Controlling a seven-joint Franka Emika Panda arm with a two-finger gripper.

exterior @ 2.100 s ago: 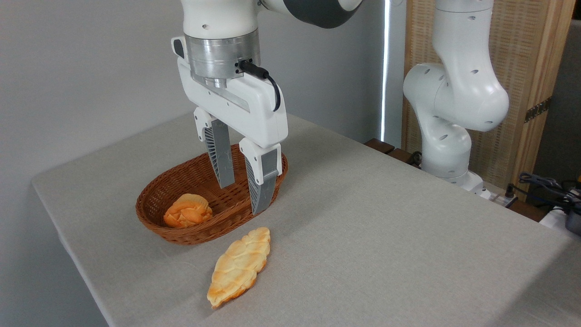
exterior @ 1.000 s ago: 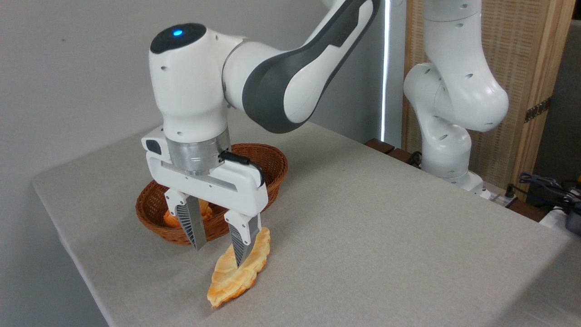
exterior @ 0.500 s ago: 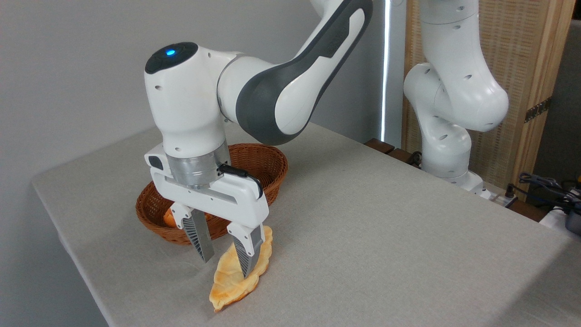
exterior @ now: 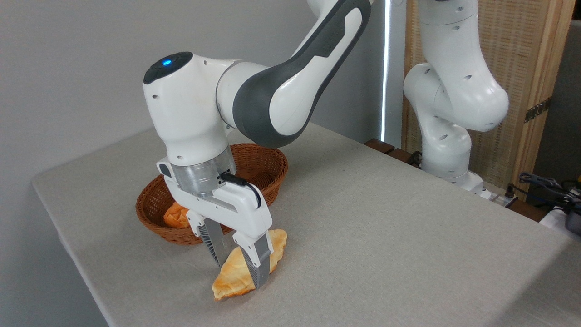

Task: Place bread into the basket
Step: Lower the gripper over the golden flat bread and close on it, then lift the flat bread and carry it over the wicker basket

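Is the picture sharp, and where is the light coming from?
In the camera view everything looks sharp, with no visible motion blur on the gripper or the bread. The lighting is soft and even; a bright strip of daylight glares at the back. Faint shadows lie on the table beside the basket.

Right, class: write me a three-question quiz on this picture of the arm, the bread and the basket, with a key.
1. True or false: the bread lies inside the basket.
2. The gripper is: A open above the basket; B open around the bread; C out of view.
3. What lies in the basket beside the gripper's body?

Key: 1 false, it is on the table. 2 B. 3 an orange bun.
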